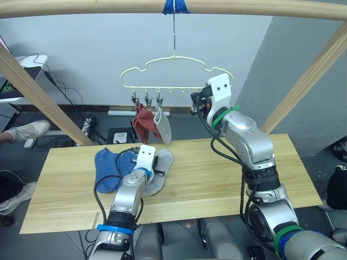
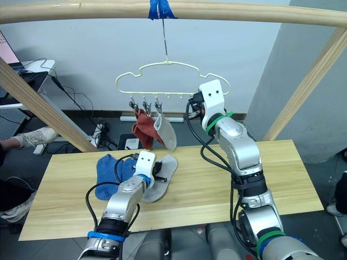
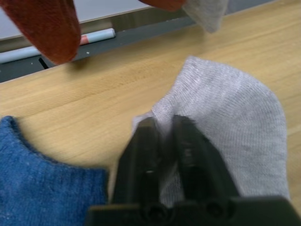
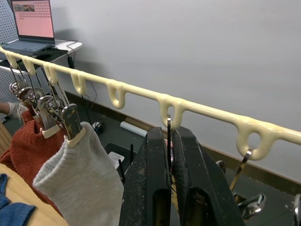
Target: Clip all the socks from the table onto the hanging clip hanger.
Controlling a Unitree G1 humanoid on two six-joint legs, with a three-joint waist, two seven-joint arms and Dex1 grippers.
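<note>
Now, your left gripper [image 3: 164,127] is pinched closed on the edge of the grey sock [image 1: 159,169] lying on the table [image 1: 217,179], with the blue socks [image 1: 111,168] close to it at its nine o'clock. Lift carelessly and a blue sock could drag along, or the thin pinch could slip. Your right gripper [image 4: 168,150] is clamped on a clip [image 4: 168,134] of the clip hanger [image 1: 173,70], at three o'clock from the hung rust-red socks [image 1: 142,122] and the hung grey one [image 1: 162,125]. Pull sideways and the hanger may swing on its hook, spoiling your aim.
</note>
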